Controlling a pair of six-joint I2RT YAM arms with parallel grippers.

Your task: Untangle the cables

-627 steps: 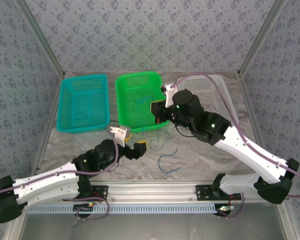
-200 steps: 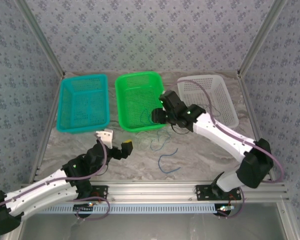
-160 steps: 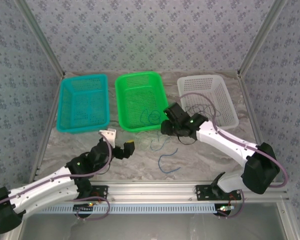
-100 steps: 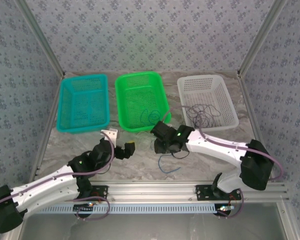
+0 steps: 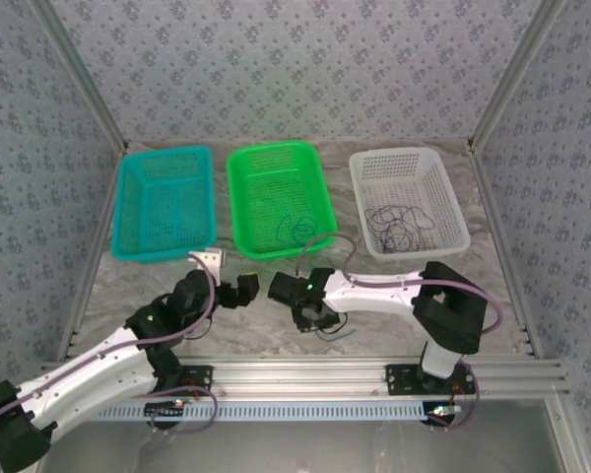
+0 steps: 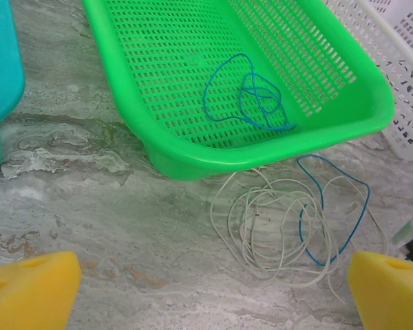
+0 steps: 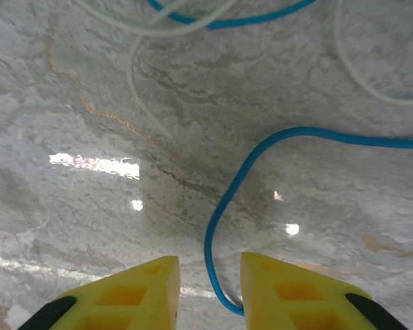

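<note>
Swung down to the table [image 7: 69, 227], the right gripper [image 7: 210, 289] holds its fingers narrowly apart astride the loose end of the blue cable [image 7: 224, 206], which runs straight ahead then bends right, while the left gripper [image 6: 210, 289] waits wide open short of the white cable [image 6: 261, 227].

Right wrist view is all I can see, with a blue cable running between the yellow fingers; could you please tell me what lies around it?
Observer: A whitish cable lies coiled on the table before the green basket, with a blue loop crossing it.
Operator: Has anything been sorted yet?
Observer: Another blue cable lies inside the green basket.
Operator: Is anything else put away?
Observer: A dark cable lies in the white basket.
</note>
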